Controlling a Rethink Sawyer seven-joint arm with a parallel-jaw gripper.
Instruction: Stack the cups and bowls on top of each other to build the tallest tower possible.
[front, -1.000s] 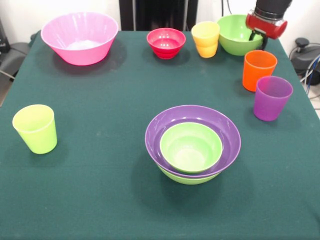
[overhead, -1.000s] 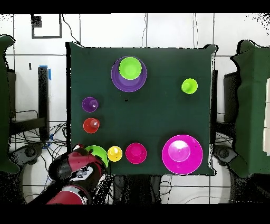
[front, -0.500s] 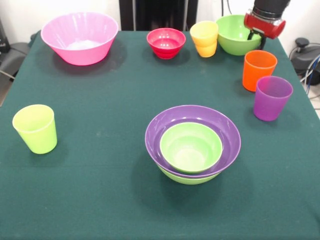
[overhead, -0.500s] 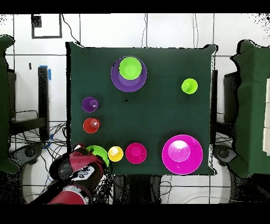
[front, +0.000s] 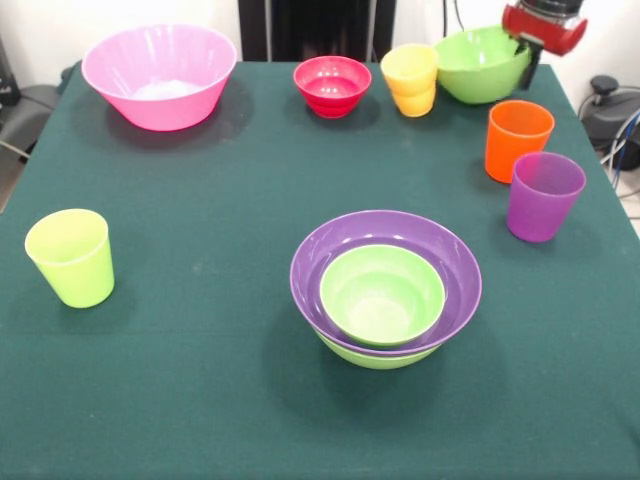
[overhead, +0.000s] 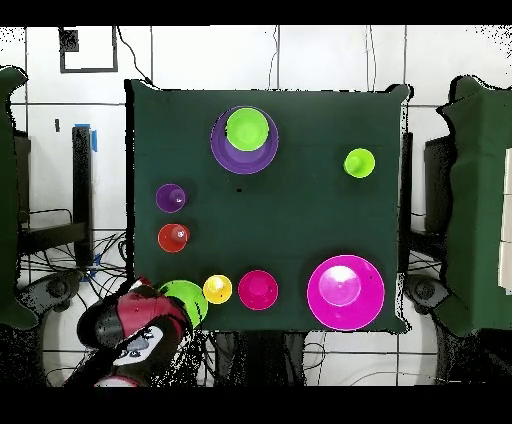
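Tool (front: 527, 52) apparently gripping tilted green bowl (front: 480, 65) rim; yellow cup (front: 411, 78) beside, orange cup (front: 517, 139) near.

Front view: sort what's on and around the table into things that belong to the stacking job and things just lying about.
Belongs to the job:
pink bowl
red bowl
yellow-orange cup
lime bowl at the tool
orange cup
purple cup
lime cup
nested stack: lime, purple, lime bowls

Lying about:
cables off the table's edge
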